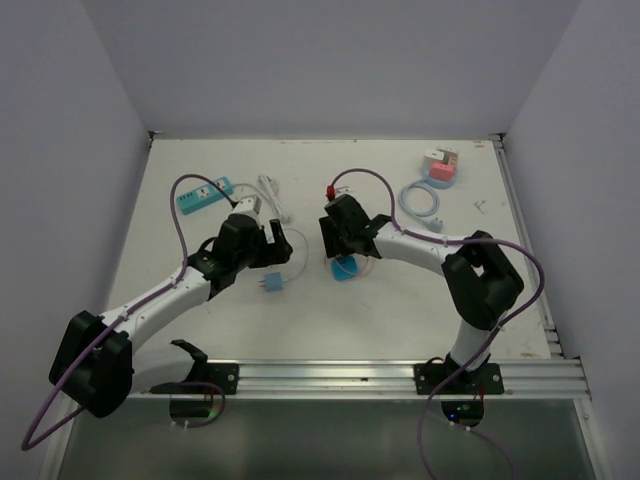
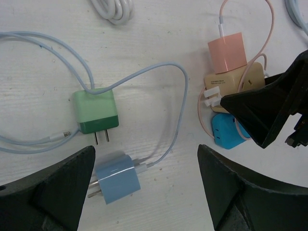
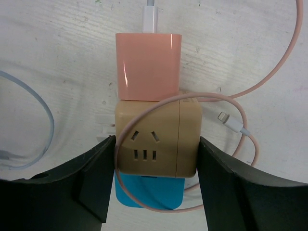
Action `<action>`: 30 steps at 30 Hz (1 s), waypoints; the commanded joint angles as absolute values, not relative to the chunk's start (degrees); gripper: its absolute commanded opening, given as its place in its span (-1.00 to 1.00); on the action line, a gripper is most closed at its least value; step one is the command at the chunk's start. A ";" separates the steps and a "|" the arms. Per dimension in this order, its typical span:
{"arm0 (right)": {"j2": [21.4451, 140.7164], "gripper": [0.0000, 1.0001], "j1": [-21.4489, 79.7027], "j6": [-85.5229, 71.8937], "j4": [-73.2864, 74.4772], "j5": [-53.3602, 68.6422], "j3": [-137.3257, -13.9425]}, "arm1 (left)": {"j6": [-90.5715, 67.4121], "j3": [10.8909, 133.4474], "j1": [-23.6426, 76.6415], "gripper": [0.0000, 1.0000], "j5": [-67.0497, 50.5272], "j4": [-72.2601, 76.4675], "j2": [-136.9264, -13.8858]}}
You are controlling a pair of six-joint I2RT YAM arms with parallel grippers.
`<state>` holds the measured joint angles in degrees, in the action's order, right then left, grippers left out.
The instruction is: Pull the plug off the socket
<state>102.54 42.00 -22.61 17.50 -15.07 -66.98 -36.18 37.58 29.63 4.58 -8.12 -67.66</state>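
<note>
Only the right wrist view shows right gripper [image 3: 157,166] clamping the socket cube [image 3: 155,142]; left gripper [image 2: 145,161] gapes

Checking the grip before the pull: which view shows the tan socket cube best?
Right wrist: the tan socket cube sits mid-frame, its holes visible, inside the right gripper. Left wrist shows it partly hidden; top external barely shows it.

Nothing readable here tbh. No readable text, brand or nr shows on the tan socket cube [image 3: 156,137], the pink plug [image 3: 148,65] or the blue plug [image 3: 149,192]. The teal power strip [image 1: 204,195] by the table's [image 1: 380,320] far edge is too small to read.
</note>
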 commanded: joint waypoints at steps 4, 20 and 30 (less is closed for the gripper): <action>97.21 -0.98 41.66 -15.74 14.59 -10.91 -63.37 | -34.89 38.23 29.36 0.81 0.62 -4.66 -68.37; 86.75 -1.00 41.57 -14.59 -3.41 -0.18 -47.91 | -46.84 45.88 29.27 0.71 -11.51 8.24 -85.42; 87.63 -1.00 41.31 -17.66 -11.59 3.07 -43.51 | -55.37 45.70 29.36 0.57 -18.19 18.89 -94.30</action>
